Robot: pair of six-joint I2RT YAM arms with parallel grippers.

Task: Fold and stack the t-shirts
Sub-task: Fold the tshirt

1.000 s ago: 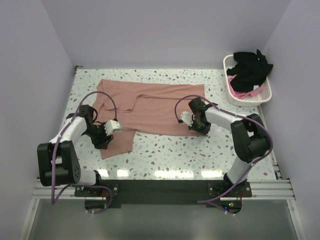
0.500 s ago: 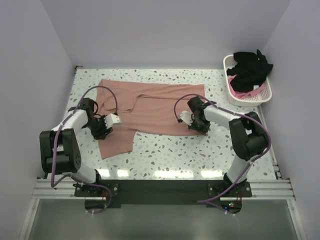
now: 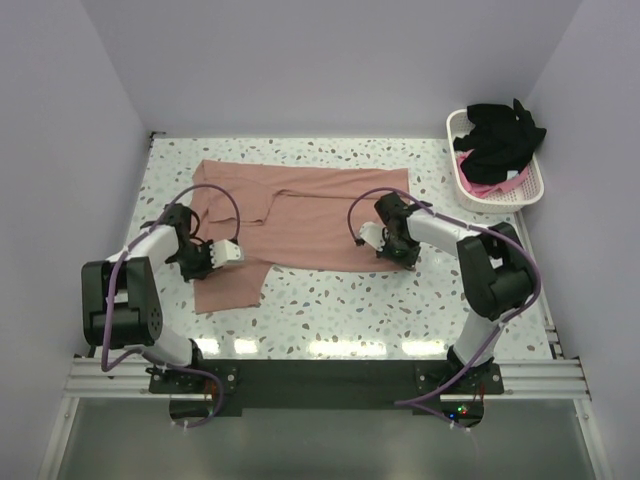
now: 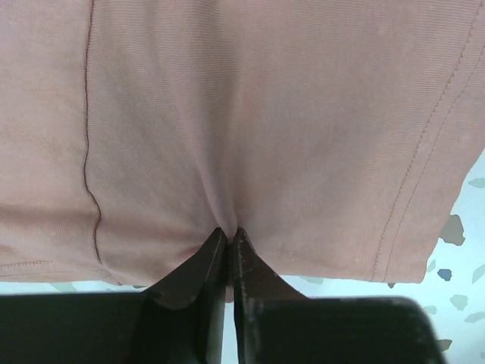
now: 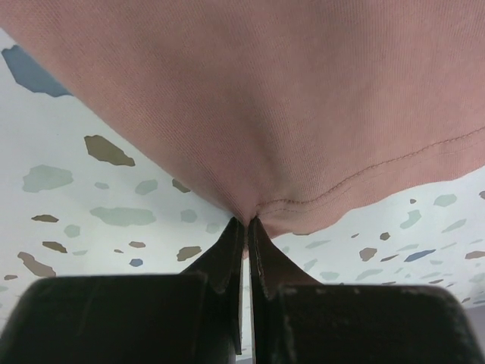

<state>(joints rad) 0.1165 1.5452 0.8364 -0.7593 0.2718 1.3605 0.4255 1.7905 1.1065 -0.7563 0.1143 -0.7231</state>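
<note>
The dusty salmon-pink t-shirt lies spread flat on the speckled table. My left gripper sits at the left edge of the shirt's near-left flap. Its jaws are shut on a pinch of that cloth, with my left gripper puckering the fabric. My right gripper is at the shirt's near-right hem, shut on the stitched edge; my right gripper gathers it into a fold. A black t-shirt and a brighter pink one lie heaped in the basket.
A white lattice basket stands at the far right corner of the table. Pale walls close in the table on the left, back and right. Bare speckled tabletop runs along the near side between the arm bases.
My left gripper slid up and left along the flap's edge and closed on the cloth. The right gripper stayed shut on the hem, almost still.
</note>
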